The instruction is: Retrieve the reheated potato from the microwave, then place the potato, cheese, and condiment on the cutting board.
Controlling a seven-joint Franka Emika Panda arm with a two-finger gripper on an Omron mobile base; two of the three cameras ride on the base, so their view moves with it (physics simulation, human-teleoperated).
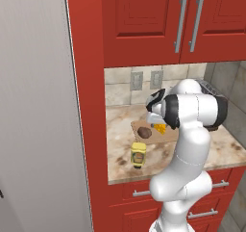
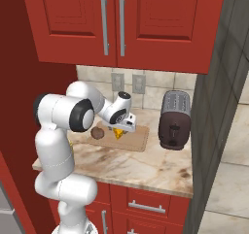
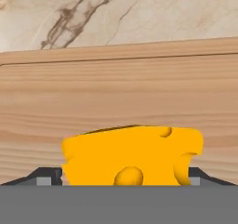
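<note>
While the fingers (image 3: 125,176) stood apart, the cheese (image 3: 132,155) sat between them on the board (image 3: 116,93).
Potato (image 1: 143,132) lay beside; bottle (image 1: 138,155) stood on the marble table (image 1: 120,154).

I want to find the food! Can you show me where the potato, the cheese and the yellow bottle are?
potato (image 1: 143,132): left base view, middle of its brown skin.
cheese (image 3: 132,155): hand view, middle of its orange face with the holes.
yellow bottle (image 1: 138,154): left base view, on its label.
</note>
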